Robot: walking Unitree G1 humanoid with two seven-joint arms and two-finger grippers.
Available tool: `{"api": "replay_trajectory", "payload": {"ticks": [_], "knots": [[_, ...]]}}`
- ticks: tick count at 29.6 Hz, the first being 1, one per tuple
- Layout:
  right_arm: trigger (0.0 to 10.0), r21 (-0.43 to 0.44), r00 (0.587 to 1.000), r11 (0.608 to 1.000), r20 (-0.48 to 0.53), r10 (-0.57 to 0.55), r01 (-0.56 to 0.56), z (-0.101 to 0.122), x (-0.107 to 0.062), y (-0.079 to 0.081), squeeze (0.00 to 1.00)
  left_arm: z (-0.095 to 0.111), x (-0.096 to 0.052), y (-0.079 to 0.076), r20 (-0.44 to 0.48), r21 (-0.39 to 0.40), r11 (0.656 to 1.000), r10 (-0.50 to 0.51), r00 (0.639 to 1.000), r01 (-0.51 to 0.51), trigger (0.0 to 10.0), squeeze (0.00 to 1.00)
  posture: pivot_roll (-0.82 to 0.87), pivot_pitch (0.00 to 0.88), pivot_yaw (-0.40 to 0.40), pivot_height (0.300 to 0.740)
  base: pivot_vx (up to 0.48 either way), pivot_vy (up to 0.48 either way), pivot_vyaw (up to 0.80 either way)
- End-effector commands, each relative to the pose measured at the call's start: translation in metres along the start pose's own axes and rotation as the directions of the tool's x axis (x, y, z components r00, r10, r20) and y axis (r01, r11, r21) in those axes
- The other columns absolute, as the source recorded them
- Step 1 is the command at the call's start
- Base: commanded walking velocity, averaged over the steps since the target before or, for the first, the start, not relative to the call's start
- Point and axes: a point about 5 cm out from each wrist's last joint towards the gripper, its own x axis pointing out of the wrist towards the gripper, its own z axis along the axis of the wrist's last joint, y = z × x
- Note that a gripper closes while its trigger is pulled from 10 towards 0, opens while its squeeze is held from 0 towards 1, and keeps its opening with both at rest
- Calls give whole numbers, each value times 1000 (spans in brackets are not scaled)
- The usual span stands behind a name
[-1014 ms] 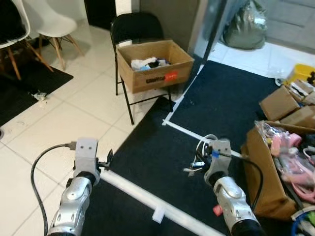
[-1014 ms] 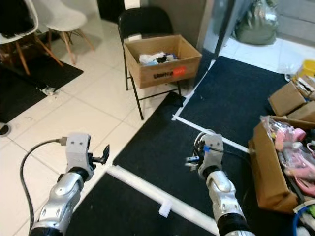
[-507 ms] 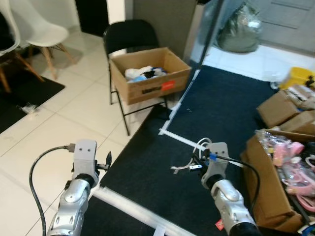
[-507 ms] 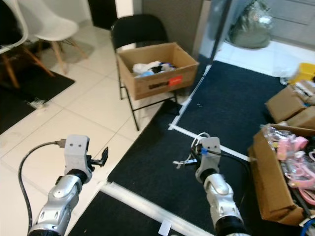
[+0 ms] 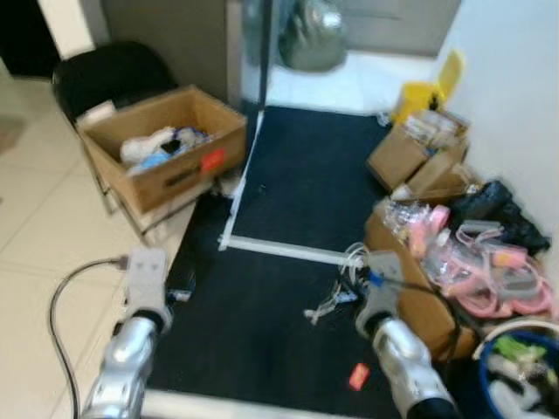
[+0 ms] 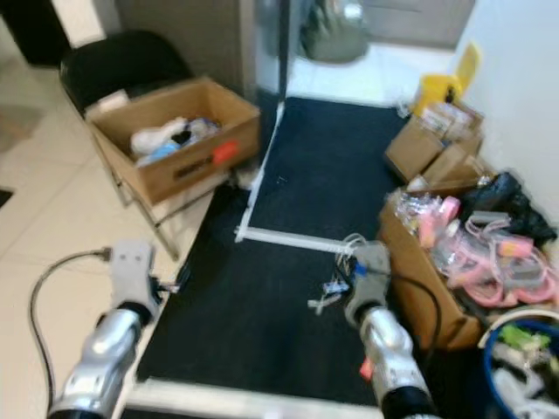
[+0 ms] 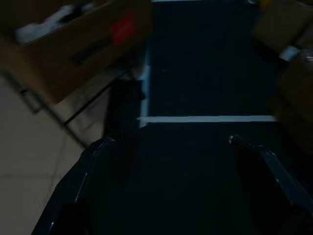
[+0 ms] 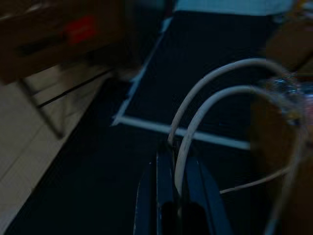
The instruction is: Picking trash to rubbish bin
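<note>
The right tool (image 5: 347, 292) is clenched on a loop of white cable (image 8: 205, 95), which the right wrist view shows pinched between its two black fingers (image 8: 166, 196) and arching up and away from them; in the head views the cable's loose end (image 5: 321, 310) dangles at the tool's 9 o'clock, above the black carpet (image 5: 288, 192). The left tool (image 5: 179, 292) hangs low at about 8 o'clock in the scene, near the carpet's edge where it meets the pale tiled floor (image 5: 35, 253), and the left wrist view shows its fingers (image 7: 266, 164) spread apart and released, with nothing between them. An open cardboard box (image 5: 166, 161) holding white and dark scraps sits on a black folding chair (image 5: 109, 74) at 10 o'clock. A white tape line (image 5: 284, 250) crosses the carpet between the box and the right tool. At 3 o'clock a second cardboard box (image 5: 415, 288) brims with pink items, with more boxes (image 5: 410, 157) behind it at 1 o'clock. A small red scrap (image 5: 358, 376) lies on the carpet just beside the right arm.
</note>
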Motion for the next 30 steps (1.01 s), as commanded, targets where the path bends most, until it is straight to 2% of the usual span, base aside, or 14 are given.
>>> {"api": "replay_trajectory", "payload": {"ticks": [1, 7, 30], "knots": [[10000, 19, 1000, 1000, -23, 3, -3, -8, -3, 6, 0, -8, -4, 6, -35, 10, 1000, 14, 999, -14, 10000, 0, 44, 117, -13, 740, 368, 0, -800], [10000, 25, 1000, 1000, -22, -9, 10, -8, -3, 4, 0, -8, -3, 4, -35, 5, 1000, 11, 999, -10, 10000, 0, 46, 117, -13, 740, 369, 0, -756], [10000, -22, 1000, 1000, -19, 5, -5, -4, 2, 6, 0, -9, -5, 5, -44, 5, 1000, 18, 999, -18, 10000, 0, 49, 146, -18, 740, 370, 0, 0]]}}
